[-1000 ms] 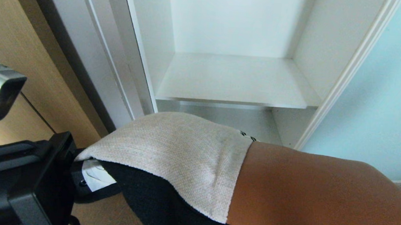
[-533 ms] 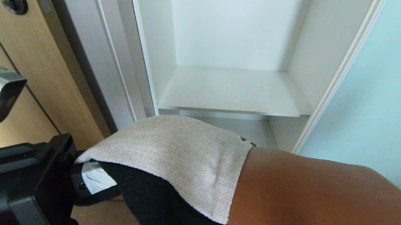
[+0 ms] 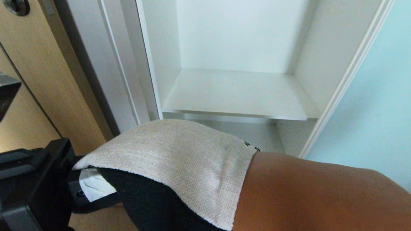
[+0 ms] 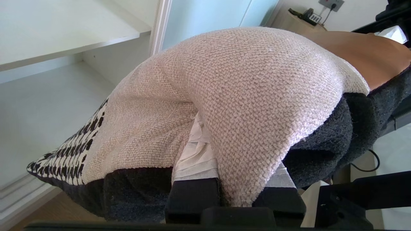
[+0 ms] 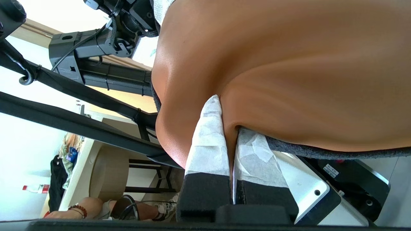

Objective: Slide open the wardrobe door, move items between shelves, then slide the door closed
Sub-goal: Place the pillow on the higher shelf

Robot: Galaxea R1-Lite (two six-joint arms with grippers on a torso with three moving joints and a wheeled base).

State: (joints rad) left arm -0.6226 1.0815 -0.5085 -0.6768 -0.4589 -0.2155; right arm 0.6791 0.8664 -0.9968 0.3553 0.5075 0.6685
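The cushion (image 3: pixel 243 189) hangs in the air in front of the open wardrobe, just below the front edge of a bare white shelf (image 3: pixel 240 94); carried by its two ends, it sags little and stays level for sliding in, I judge. The glass sliding door (image 3: pixel 395 105) stands pushed aside on the right. The left claw (image 4: pixel 236 184) pinches the cream corner, reaching in from the left. The right claw (image 5: pixel 229 150) is clamped on a fold of the brown leather end.
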